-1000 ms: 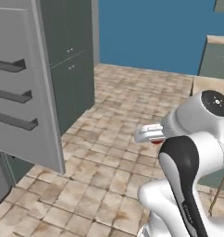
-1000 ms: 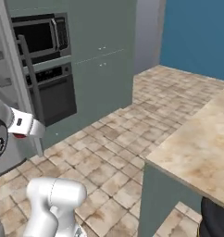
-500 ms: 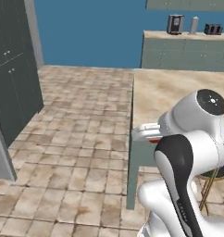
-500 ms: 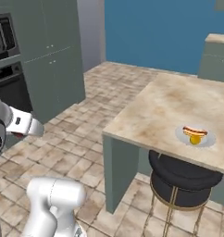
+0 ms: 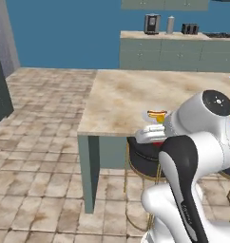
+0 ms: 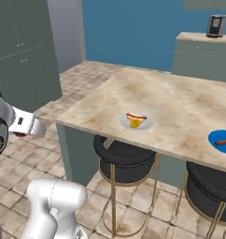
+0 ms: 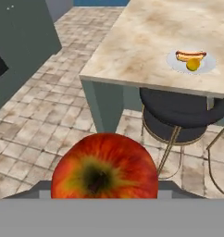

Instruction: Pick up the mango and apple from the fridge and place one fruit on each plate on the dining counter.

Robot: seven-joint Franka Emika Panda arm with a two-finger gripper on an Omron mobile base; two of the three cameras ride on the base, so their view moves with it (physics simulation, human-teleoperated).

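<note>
We see the apple [image 7: 104, 166] large and close at the bottom of the hand view, red with a yellow-green patch around its dark stem pit; it sits right at the gripper, and we take the gripper to be pinching it, though the finger tips themselves are hidden behind the fruit. In the left base view the gripper [image 5: 152, 136] juts out to the left of the arm's big white joint, with a sliver of red just under it. In the right base view the gripper [image 6: 28, 127] shows at the left edge, again with a bit of red below it.

Ahead of us stands the dining counter [image 6: 180, 107], its beige marbled top reaching away toward the blue wall. On it, near the front edge, lies the pale whitish-grey plate [image 6: 137, 121], and on that plate rest the mango [image 6: 134, 123] and a hot dog in a bun [image 6: 136, 116], the mango just in front of the bun and touching it. In the hand view the same plate [image 7: 204, 65] sits at the upper right with the mango [image 7: 193, 65] on its near side. Farther right along the counter is the bright blue plate [image 6: 221, 141], with a thin brown-red stick [image 6: 224, 141] lying across it.

Two black round stools [image 6: 126, 156] on brass legs are tucked under the near edge of the counter. Across the tiled floor, a green-cabinet counter [image 5: 174, 50] with small appliances stands against the far wall.
</note>
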